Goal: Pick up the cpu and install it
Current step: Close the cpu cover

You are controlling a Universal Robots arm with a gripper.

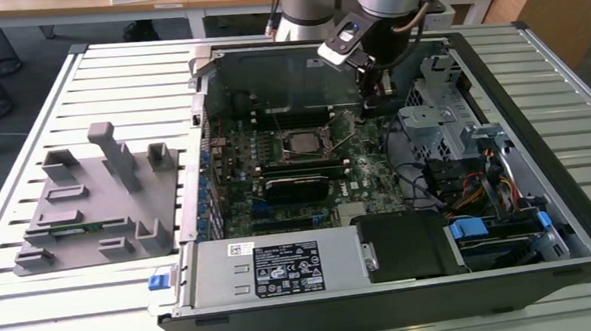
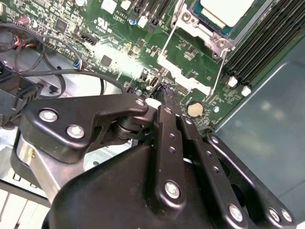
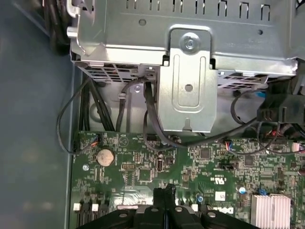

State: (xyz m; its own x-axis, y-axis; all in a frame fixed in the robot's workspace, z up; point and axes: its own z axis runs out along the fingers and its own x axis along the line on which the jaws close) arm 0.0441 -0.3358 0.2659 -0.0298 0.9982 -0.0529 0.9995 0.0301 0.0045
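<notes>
Slatted table (image 1: 112,77), open case (image 1: 268,81) — tool (image 2: 165,93) clenched over motherboard (image 3: 143,162), cables (image 3: 152,124) and cpu (image 2: 226,9) close by.

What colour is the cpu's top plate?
Silvery-grey; the cpu shows best in the second wrist view.

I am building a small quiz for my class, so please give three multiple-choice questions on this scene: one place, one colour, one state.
1. Where is the chip? A on the grey tray; B in the socket on the board; C in the pincer.
2. The board's colour? A green; B red; C white.
3. The pincer's state? A wide open; B shut, empty; C shut on a cable.
Key: B, its silvery top lies in the socket; A, it is green; B, the fingers meet, nothing between.
</notes>
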